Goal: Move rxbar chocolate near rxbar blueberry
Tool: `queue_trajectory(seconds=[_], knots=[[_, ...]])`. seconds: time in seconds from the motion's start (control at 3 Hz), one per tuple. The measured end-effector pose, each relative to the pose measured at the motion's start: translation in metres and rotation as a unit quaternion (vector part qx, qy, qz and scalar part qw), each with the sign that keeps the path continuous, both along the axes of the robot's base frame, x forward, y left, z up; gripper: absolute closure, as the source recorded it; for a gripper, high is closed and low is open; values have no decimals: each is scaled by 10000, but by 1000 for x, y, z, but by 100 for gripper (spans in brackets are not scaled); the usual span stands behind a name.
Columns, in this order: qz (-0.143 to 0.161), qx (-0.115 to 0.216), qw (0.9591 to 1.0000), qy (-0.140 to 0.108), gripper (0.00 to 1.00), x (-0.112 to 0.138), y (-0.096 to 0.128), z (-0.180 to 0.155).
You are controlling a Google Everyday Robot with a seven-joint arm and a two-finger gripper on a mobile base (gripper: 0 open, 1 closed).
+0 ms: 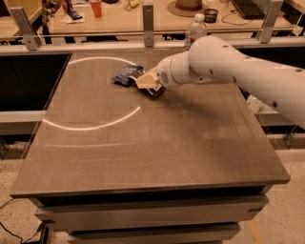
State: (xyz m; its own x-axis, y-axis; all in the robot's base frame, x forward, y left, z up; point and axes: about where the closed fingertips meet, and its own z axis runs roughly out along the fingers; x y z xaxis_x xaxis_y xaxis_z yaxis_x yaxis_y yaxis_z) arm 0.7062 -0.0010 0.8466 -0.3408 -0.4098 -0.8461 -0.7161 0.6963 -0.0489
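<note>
The rxbar blueberry (126,74) is a dark blue crinkled wrapper lying on the table at the far middle, beside a bright ring of light. My gripper (148,84) is just right of it, low over the table, at the end of the white arm (228,66) that reaches in from the right. The gripper is shut on the rxbar chocolate (156,92), of which only a dark edge shows under the tan fingers (145,81). The chocolate bar is a short way from the blue wrapper; I cannot tell if they touch.
The brown table (157,152) has its front edge near the bottom and a metal rail at the back. A clear water bottle (195,31) stands in front of the rail. A desk behind holds a red cup (96,7) and clutter.
</note>
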Motion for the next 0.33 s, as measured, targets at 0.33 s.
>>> queue_trajectory(seconds=[0.33], knots=[[13,0,10000,1,84,-1,2,0]])
